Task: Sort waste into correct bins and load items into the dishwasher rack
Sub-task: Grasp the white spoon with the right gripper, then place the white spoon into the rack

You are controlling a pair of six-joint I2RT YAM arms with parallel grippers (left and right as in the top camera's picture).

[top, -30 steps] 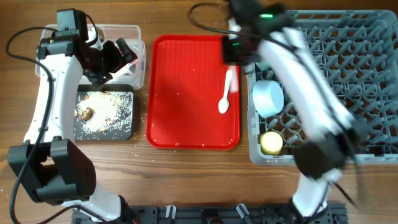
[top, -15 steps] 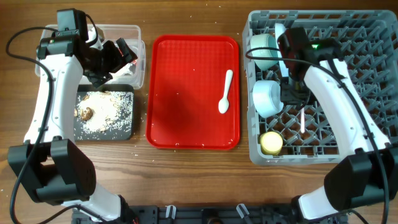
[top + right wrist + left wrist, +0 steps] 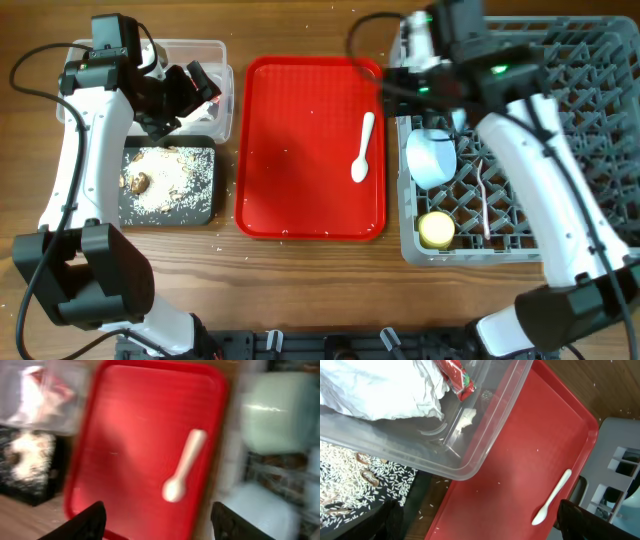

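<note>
A white spoon (image 3: 362,148) lies on the red tray (image 3: 300,200); the blurred right wrist view shows this spoon (image 3: 182,466) too. My right gripper (image 3: 400,85) hovers open and empty over the tray's right edge, its fingertips (image 3: 92,515) spread wide. In the grey dishwasher rack (image 3: 590,60) are a white fork (image 3: 486,200), a light blue bowl (image 3: 430,158) and a yellow cup (image 3: 436,229). My left gripper (image 3: 195,85) stands open above the clear tub (image 3: 205,50), which holds a crumpled napkin (image 3: 380,385) and a red wrapper (image 3: 455,375).
The black tray (image 3: 205,210) in front of the tub holds brown scraps and rice (image 3: 160,180). A few rice grains lie on the wood beside it. A second pale bowl (image 3: 280,410) sits in the rack's far left corner, blurred.
My right gripper has opened and left the fork in the rack. That arm has swung left, back over the red tray's edge. The left arm has not moved.
</note>
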